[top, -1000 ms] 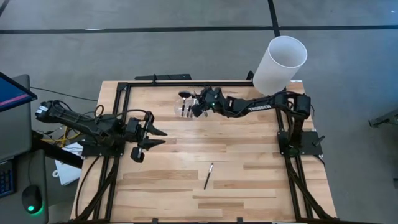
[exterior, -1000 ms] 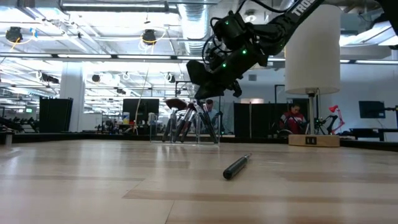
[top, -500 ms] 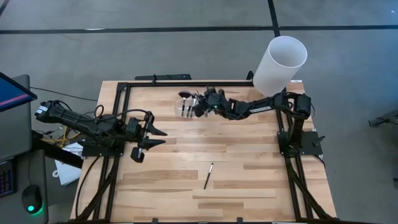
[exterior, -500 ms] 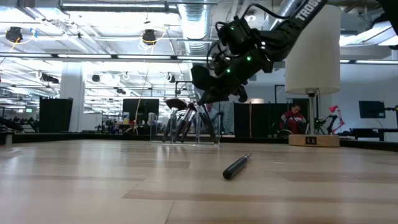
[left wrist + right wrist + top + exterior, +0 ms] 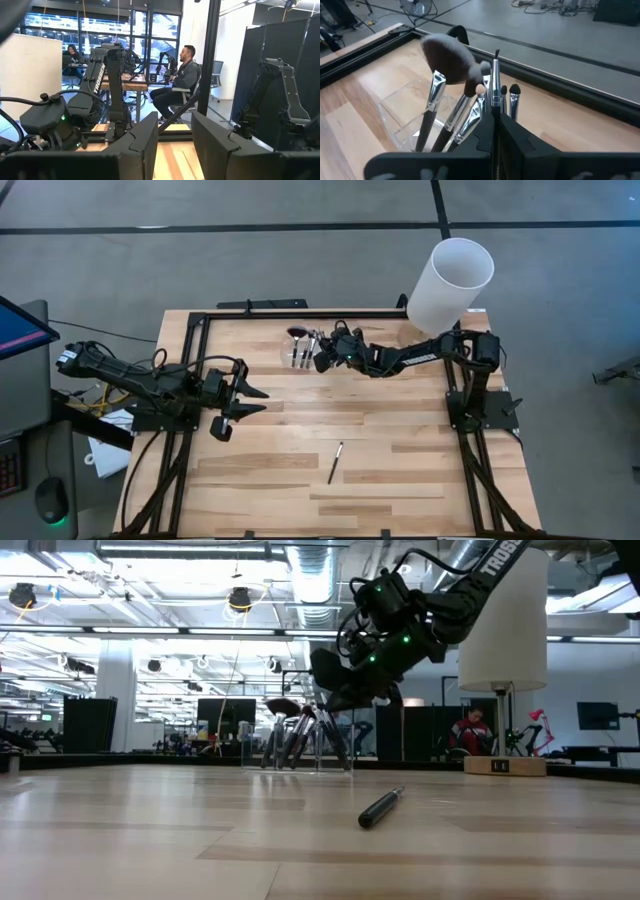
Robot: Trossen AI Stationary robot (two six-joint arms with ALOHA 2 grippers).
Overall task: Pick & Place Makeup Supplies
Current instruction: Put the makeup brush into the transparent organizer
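Table (image 5: pixel 400 480): bare wood near my loose brush (image 5: pixel 336 463), well clear of holder (image 5: pixel 298 352).
Right gripper (image 5: pixel 322 358): above holder, pinched on a brush (image 5: pixel 495 80).
Left gripper (image 5: pixel 252 401): I see fingers parted, empty, well off holder.

- Pale, light-and-tan striped wooden plank tabletop (image 5: pixel 380 440), edged by a black metal frame (image 5: pixel 300 314).
- Slim black-handled makeup brushes with silver ferrules (image 5: pixel 470 112), one with a fluffy dark brown head (image 5: pixel 449 54), in a clear plastic holder (image 5: pixel 400 117).
- Tall plain white cylinder (image 5: pixel 450 285).
- Lone black brush (image 5: pixel 335 463).
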